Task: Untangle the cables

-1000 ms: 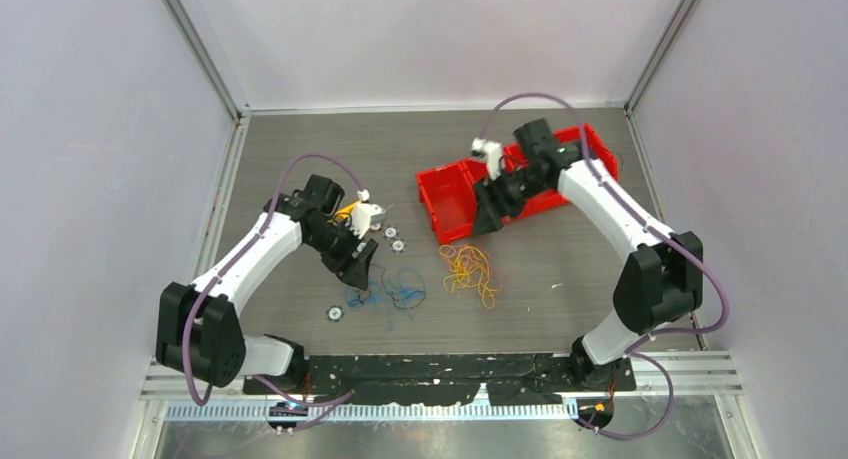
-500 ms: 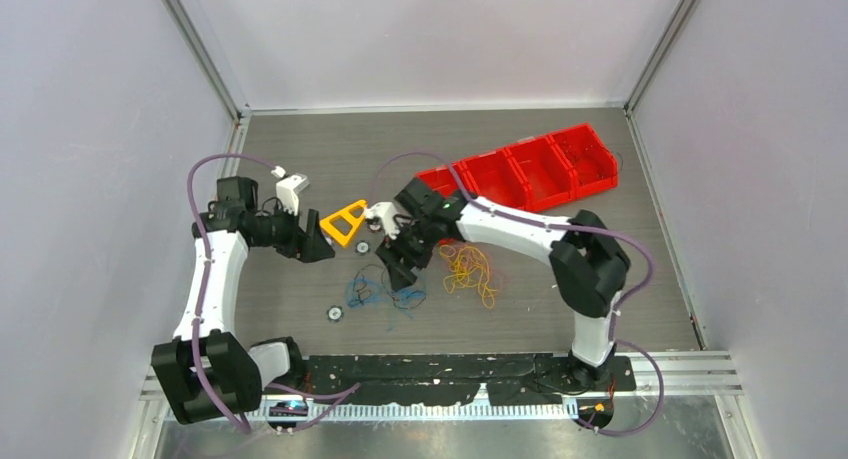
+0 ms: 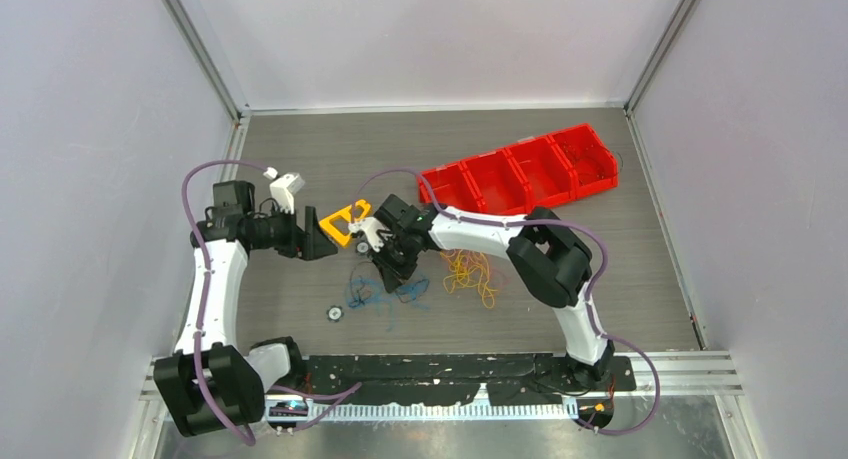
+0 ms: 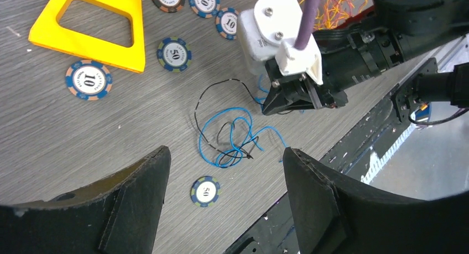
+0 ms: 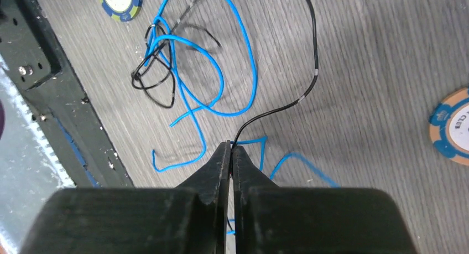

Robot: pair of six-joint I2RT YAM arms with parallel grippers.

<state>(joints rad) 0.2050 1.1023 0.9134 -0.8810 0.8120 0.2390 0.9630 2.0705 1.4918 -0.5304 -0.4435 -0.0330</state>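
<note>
Cable (image 5: 315,49) is pinched by right tool (image 5: 230,146) near rail (image 5: 33,60).

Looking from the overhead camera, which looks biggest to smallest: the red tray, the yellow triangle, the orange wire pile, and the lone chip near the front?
1. red tray, by far the largest.
2-3. orange wire pile and yellow triangle: similar in spread, too close to rank.
4. lone chip, clearly the smallest.

Chips (image 4: 174,53): six, five near the yellow triangle (image 4: 88,46), one well apart. Yellow triangle: one. Red bin (image 3: 530,174): one, four compartments. Cables (image 3: 470,267): two tangles.
</note>
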